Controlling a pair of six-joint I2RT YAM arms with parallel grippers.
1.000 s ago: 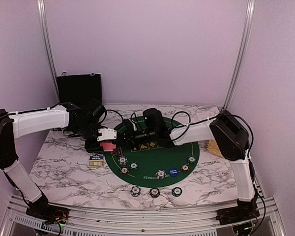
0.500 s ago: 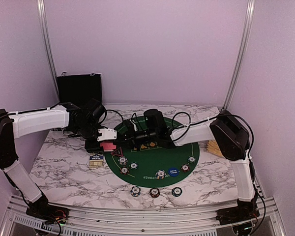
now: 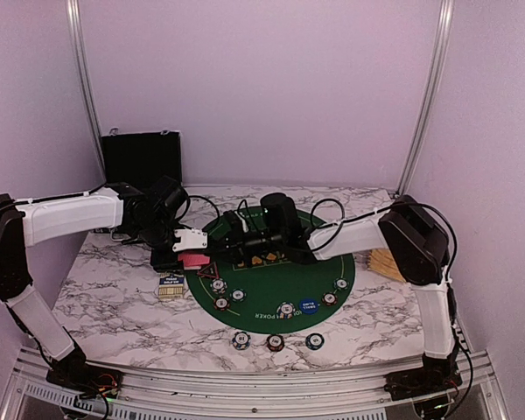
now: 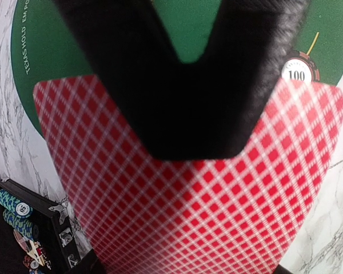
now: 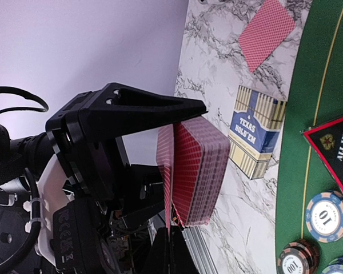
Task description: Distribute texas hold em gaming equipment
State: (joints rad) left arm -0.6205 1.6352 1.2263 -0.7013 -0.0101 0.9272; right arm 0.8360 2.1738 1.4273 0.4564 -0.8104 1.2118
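Over marble (image 3: pixel 114 289), left claw (image 3: pixel 191 254) pinches deck (image 5: pixel 197 171); right claw (image 3: pixel 212 252) seemingly nips one card (image 5: pixel 164 165).

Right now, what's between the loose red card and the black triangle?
Bare marble and the green mat's edge lie between the card and the triangle; right wrist view shows it.

Plain pale lilac walls (image 3: pixel 262 87) close the back and sides — softly, evenly lit. Slim silver aluminium posts (image 3: pixel 84 79) rise at the corners; a silver metal rail (image 3: pixel 245 379) edges the white, grey-veined marble desk (image 3: pixel 114 297).
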